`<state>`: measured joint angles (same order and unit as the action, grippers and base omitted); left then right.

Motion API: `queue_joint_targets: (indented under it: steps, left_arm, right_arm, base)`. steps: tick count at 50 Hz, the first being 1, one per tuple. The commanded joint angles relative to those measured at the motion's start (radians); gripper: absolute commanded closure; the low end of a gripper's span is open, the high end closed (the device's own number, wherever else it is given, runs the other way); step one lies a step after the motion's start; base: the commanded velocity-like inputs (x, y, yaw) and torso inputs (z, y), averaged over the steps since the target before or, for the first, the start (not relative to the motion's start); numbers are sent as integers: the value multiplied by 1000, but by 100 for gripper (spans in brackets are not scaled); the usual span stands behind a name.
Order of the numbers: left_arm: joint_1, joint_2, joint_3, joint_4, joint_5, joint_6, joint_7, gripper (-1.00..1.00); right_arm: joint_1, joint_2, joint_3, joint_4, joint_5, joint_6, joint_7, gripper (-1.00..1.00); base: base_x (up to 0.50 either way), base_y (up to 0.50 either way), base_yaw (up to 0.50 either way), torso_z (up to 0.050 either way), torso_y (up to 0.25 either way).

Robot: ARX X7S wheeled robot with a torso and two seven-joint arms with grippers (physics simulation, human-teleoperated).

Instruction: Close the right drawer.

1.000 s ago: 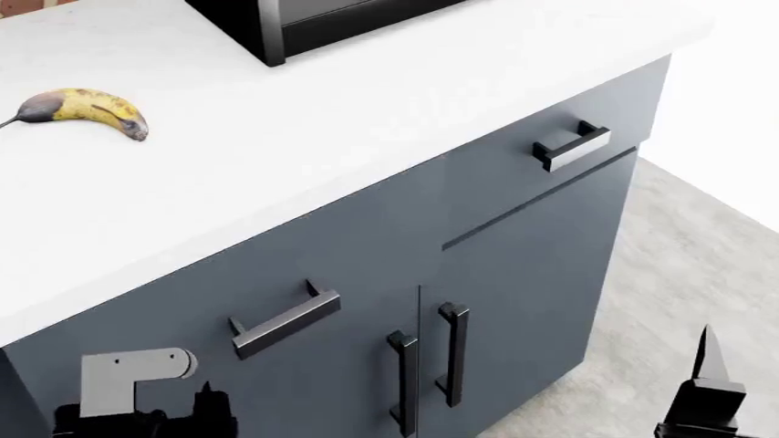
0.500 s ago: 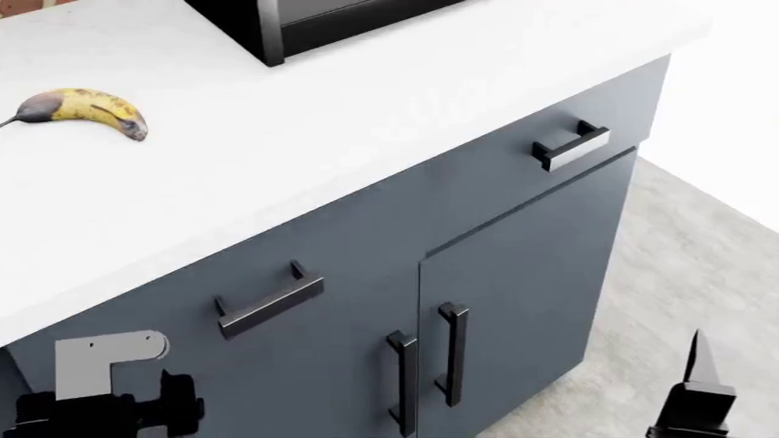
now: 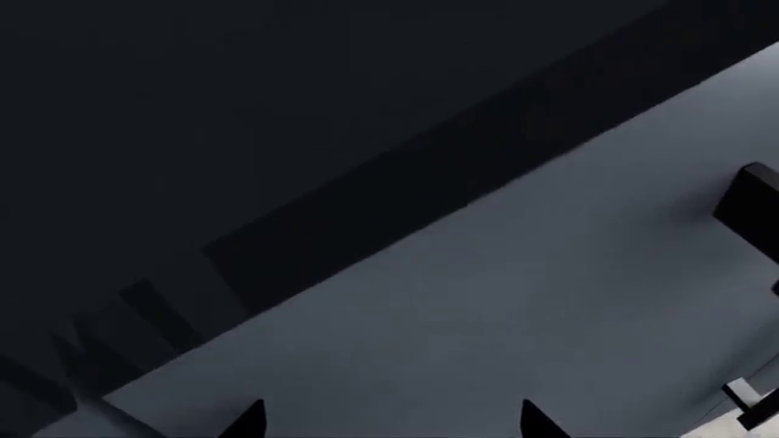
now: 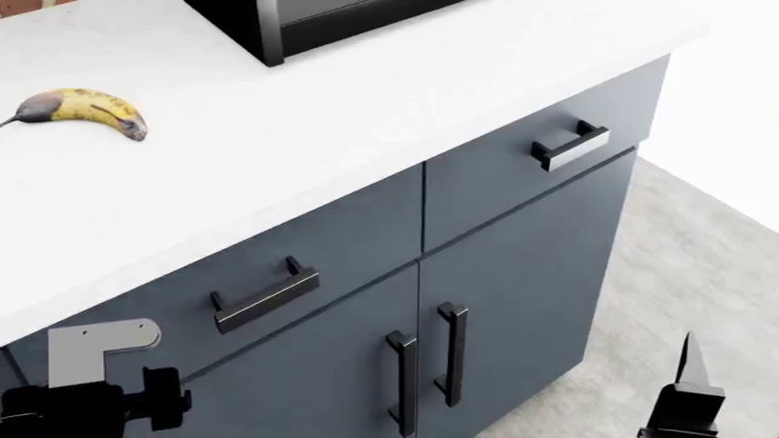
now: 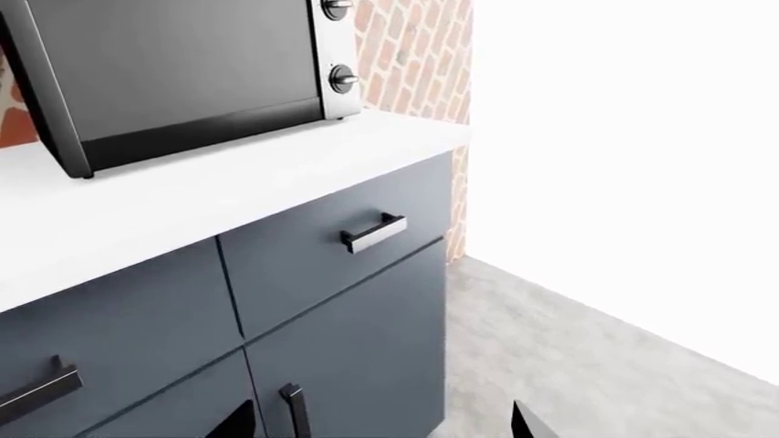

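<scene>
The right drawer point(image 4: 305, 246) is the wide slate-grey front with a dark horizontal bar handle point(image 4: 265, 297). It sits flush with the neighbouring drawer front point(image 4: 524, 178), and the seam between them shows. My left gripper point(image 4: 152, 401) hangs low, just below and left of that handle, without touching it. In the left wrist view the left gripper point(image 3: 392, 420) is open, facing the grey front point(image 3: 487, 319) at close range with nothing between its tips. My right gripper point(image 4: 688, 392) is open over the floor at the lower right, and in its own view the right gripper point(image 5: 379, 422) holds nothing.
A white countertop point(image 4: 365, 119) carries a banana point(image 4: 86, 111) at the left and a black microwave point(image 4: 316, 23) at the back. Two tall grey doors with vertical bar handles point(image 4: 453, 351) stand below the drawers. Grey floor point(image 4: 694, 274) lies to the right.
The right drawer's front has slid back into the cabinet until flush, its handle moving up and left. My left gripper moved up and to the left. My right gripper sank slightly.
</scene>
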<state>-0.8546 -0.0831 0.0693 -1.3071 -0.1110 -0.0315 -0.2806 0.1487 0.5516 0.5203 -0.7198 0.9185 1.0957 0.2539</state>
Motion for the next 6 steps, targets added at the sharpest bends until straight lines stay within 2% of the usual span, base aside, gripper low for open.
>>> queue_joint_targets:
  steps: [1, 6]
  left_arm:
    - [-13, -33, -83, -2, 104, -5, -50, -100]
    - [-4, -29, -88, -2, 106, 3, -42, -100]
  right_arm:
    - [2, 4, -4, 0, 6, 2, 7, -100]
    - [-4, 3, -7, 2, 2, -7, 4, -100]
  base:
    - [0, 0, 0, 0, 0]
    - [0, 0, 0, 0, 0]
